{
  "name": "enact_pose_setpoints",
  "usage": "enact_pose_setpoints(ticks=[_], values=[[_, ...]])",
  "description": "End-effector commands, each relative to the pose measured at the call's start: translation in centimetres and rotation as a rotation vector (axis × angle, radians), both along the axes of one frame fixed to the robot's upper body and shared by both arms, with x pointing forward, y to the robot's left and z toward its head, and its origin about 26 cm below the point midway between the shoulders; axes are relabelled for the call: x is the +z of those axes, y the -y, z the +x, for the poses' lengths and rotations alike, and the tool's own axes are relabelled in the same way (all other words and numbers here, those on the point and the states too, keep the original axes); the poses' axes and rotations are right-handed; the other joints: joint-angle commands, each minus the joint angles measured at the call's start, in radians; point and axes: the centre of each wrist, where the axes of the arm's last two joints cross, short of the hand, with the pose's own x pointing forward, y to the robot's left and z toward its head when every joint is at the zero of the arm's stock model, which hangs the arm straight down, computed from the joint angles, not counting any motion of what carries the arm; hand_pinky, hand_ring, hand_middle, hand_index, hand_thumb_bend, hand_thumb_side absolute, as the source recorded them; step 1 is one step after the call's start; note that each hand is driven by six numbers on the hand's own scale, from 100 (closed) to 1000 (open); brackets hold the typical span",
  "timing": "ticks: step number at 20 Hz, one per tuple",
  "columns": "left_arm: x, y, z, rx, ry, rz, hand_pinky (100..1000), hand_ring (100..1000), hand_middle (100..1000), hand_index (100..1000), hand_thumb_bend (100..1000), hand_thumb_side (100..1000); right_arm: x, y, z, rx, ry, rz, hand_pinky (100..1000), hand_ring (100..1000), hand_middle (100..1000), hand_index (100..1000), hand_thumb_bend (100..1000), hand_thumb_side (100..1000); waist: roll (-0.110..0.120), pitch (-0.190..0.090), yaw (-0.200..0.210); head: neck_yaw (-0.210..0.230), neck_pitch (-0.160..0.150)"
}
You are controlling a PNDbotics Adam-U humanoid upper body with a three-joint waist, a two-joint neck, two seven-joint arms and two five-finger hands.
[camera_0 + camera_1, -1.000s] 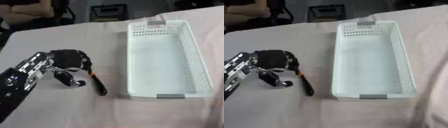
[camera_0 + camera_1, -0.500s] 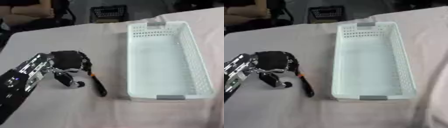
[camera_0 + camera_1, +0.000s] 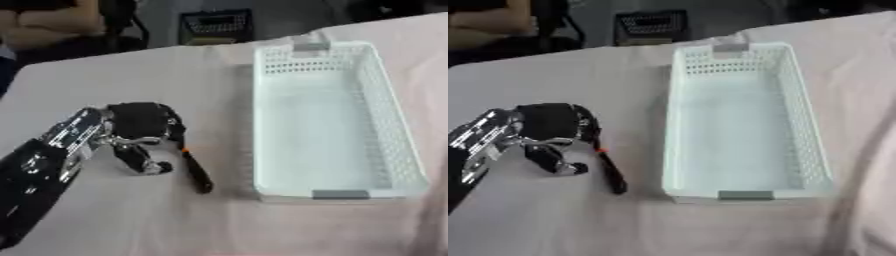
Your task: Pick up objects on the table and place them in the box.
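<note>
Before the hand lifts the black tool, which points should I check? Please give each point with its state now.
1. Left hand is at the black tool: ok, its fingers curl at the upper end with the orange mark.
2. Tool is lifted off the table: not ok, it lies flat.
3. Fingers enclose the tool: cannot tell.
4. Box has free space: ok, nothing shows inside.
5. Path from tool to box is free: ok, the box stands just right of the tool.
6. Right hand: cannot tell, it shows in no view.

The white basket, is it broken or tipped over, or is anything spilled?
Nothing stands out. The white plastic mesh basket sits upright and whole on the table, with nothing in it. The left hand is at a slim black tool with an orange spot beside it.
</note>
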Motion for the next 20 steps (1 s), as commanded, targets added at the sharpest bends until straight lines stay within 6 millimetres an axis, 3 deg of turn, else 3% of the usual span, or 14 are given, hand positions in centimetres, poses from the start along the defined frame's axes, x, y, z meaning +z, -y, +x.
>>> enact_pose_setpoints(ticks=[1, 7, 16, 20], values=[[1.1, -0.3, 0.5, 0.009, 0.039, -0.002, 692, 698, 521, 680, 448, 345, 0.7, -0.2, -0.1, 0.013, 0.026, -0.009, 434, 552, 602, 813, 100, 756, -0.007, -0.008, -0.002, -0.003, -0.019], [1.4, 0.2, 0.8, 0.000, 0.059, -0.029, 693, 698, 520, 679, 439, 319, 0.7, -0.2, 0.0, 0.013, 0.027, -0.006, 435, 553, 602, 813, 100, 755, -0.008, -0.007, -0.004, -0.004, -0.020], [4.1, -0.3, 0.6, -0.004, 0.111, -0.041, 689, 703, 519, 676, 462, 322, 0.7, -0.1, -0.1, 0.011, 0.023, -0.010, 434, 553, 602, 814, 100, 756, -0.004, -0.011, -0.003, -0.008, -0.024], [4.3, 0.1, 0.7, -0.007, 0.100, -0.042, 693, 703, 521, 679, 449, 321, 0.7, -0.1, -0.1, 0.013, 0.023, -0.010, 434, 553, 602, 814, 100, 755, -0.004, -0.011, -0.004, -0.008, -0.026]])
